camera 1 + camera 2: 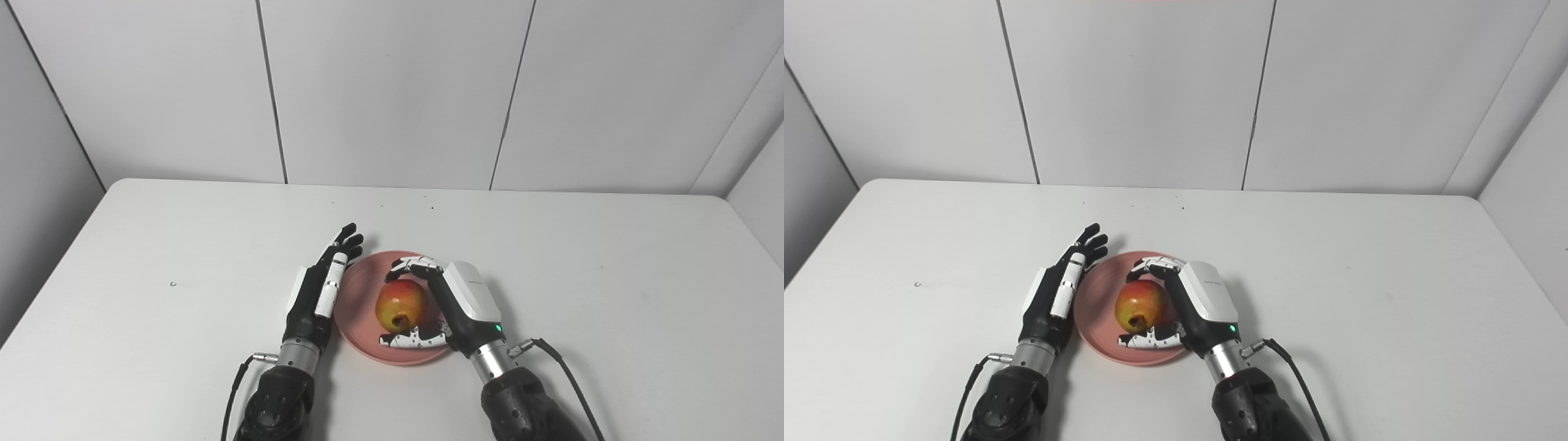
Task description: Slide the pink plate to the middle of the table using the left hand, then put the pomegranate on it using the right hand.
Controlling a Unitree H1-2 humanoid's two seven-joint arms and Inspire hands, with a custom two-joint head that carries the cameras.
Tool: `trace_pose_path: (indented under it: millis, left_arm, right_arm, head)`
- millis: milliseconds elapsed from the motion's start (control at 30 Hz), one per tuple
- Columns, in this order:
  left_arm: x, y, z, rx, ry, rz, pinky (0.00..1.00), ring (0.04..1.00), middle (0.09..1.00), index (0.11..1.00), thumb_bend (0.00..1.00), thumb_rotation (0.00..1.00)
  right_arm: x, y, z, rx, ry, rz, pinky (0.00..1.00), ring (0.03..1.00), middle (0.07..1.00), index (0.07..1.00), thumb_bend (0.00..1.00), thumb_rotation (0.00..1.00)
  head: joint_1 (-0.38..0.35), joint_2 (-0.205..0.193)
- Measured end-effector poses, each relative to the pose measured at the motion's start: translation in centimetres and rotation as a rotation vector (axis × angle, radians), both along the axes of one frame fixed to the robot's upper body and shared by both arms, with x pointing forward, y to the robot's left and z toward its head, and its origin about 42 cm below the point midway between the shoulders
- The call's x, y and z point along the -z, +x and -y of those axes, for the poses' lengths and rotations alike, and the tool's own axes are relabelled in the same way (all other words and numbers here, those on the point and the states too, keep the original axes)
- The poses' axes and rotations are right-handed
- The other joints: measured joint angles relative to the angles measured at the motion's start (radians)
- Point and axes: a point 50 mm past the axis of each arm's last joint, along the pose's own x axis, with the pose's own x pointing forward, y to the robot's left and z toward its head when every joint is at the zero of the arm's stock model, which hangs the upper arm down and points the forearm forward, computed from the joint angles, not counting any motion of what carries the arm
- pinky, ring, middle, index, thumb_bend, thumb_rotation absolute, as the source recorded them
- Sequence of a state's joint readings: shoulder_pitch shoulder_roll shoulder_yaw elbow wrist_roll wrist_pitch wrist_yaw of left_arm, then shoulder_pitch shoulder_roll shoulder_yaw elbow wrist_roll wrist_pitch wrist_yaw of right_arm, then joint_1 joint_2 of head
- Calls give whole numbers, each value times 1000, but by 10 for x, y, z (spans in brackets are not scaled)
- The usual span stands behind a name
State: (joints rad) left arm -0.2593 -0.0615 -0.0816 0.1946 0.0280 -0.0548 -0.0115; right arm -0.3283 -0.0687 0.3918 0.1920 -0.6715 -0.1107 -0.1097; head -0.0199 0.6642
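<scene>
Right robot hand (450, 303) cups pomegranate (401, 306) on plate (358, 300).

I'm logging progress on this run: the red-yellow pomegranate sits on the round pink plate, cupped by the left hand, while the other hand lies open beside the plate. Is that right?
Not quite: the right hand cups the red-yellow pomegranate, not the left. The left hand is the one lying open beside the round pink plate, fingers extended along its edge. The left eye view shows this; the pomegranate does appear to sit on the plate.
</scene>
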Motion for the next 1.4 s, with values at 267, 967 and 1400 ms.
trace_pose_path:
  millis: [267, 967, 1400]
  left_arm:
    - [0, 0, 0, 0, -2, 0, 865, 900, 900, 885, 215, 1000]
    - [0, 0, 0, -2, -5, 0, 873, 902, 903, 880, 202, 1000]
    - [0, 0, -1, -3, -8, -1, 875, 899, 898, 891, 206, 1000]
  right_arm:
    - [0, 0, 1, -10, -45, 3, 762, 778, 768, 729, 645, 342]
    - [-4, 0, 4, 31, -17, 26, 820, 830, 850, 834, 648, 473]
    - [-13, -5, 12, 137, 292, 116, 861, 930, 943, 935, 625, 808]
  head:
    - [0, 2]
    - [-3, 2]
    - [-5, 0]
